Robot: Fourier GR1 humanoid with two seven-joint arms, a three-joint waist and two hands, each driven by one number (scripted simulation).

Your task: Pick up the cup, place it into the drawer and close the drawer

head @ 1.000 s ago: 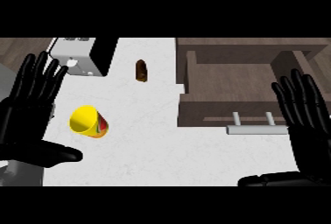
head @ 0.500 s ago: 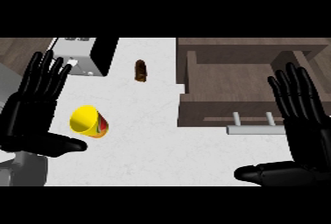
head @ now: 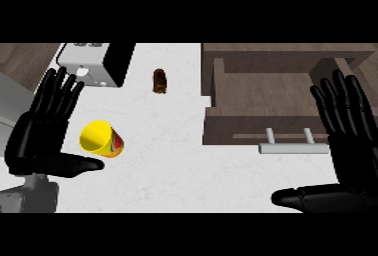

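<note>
Yellow cup (head: 101,140) unmoved; open left hand (head: 44,131) has edged nearer it, right hand (head: 347,150) open.

white counter (head: 177,165): pale, marbled | toaster (head: 92,62): white and black, far left corner | brown bottle (head: 159,81): lying beside toaster, apart

1. Even, bright, flat light on the white counter (head: 170,165); no glare.
2. Drawer (head: 273,95) interior darker, shaded along its walls.
3. Cup (head: 101,139), left of the drawer, casts barely any shadow.
4. Edges slightly soft throughout.
</note>
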